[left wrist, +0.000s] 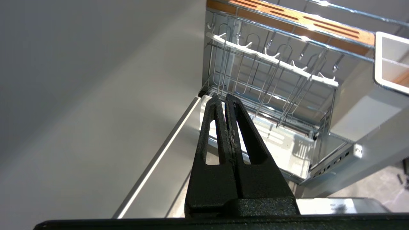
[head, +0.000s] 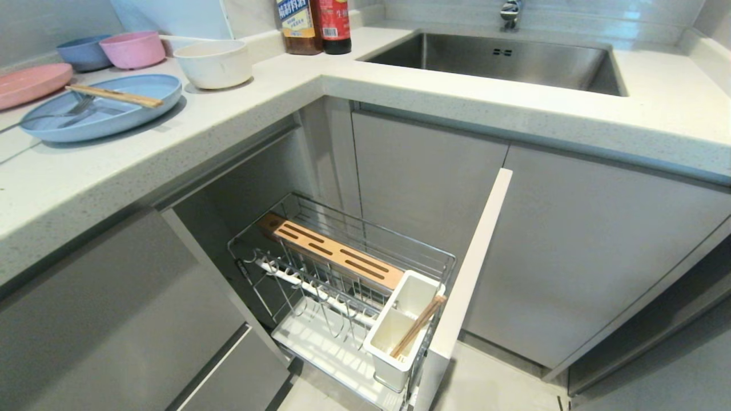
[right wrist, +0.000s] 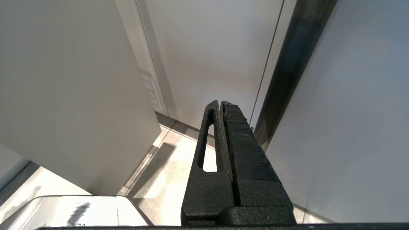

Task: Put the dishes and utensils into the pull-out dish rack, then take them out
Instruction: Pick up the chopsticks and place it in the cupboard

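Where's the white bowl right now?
In the head view, the white bowl sits on the countertop at upper left, between the blue plate and sauce bottles.

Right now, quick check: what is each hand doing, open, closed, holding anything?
Left hand: closed, holding nothing, beside the pull-out dish rack.
Right hand: closed, holding nothing, low by the cabinet fronts.

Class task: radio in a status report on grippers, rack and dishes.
Left gripper, right gripper shut, empty. Dish rack pulled out, chopsticks in holder. Blue plate, white bowl on counter.

Steel sink (head: 514, 60), two sauce bottles (head: 314, 25)
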